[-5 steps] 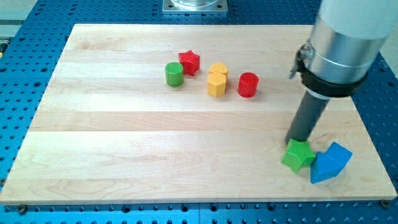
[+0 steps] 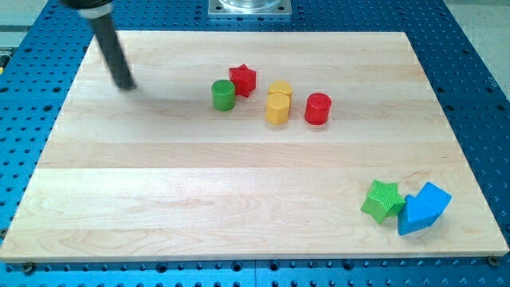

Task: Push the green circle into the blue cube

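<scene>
The green circle (image 2: 223, 95) is a short green cylinder standing on the wooden board (image 2: 159, 183), left of centre near the view's top. The blue cube (image 2: 421, 208) lies at the view's bottom right, touching a blue triangle between it and a green star (image 2: 382, 199) on its left. My tip (image 2: 127, 85) is at the board's upper left, well to the left of the green circle and apart from it. It is far from the blue cube.
A red star (image 2: 243, 79) sits just right of the green circle, almost touching it. Two yellow blocks, a yellow heart (image 2: 280, 88) and a yellow hexagon (image 2: 276, 108), and a red cylinder (image 2: 317, 108) stand further right.
My tip has left the green star at the bottom right and now stands at the board's upper left. No block has moved.
</scene>
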Available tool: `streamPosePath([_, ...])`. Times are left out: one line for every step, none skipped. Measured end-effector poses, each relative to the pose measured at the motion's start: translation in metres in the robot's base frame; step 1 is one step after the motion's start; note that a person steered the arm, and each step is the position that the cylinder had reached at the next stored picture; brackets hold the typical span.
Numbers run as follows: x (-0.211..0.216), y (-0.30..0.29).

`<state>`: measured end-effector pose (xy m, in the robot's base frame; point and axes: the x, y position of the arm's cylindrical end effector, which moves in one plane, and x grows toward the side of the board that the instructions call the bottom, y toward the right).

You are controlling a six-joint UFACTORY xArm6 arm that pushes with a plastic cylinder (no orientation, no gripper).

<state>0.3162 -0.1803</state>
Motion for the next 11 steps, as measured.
streamPosePath([0.017,0.085])
streamPosePath([0.091,0.164])
streamPosePath([0.095,0.161])
streamPosePath([0.077,0.164])
streamPosePath([0.070,0.153])
streamPosePath([0.129,0.202])
streamPosePath([0.173,0.266])
streamPosePath([0.169,0.243])
streamPosePath([0.132,0.254])
streamPosePath([0.146,0.317])
streamPosePath([0.207,0.353])
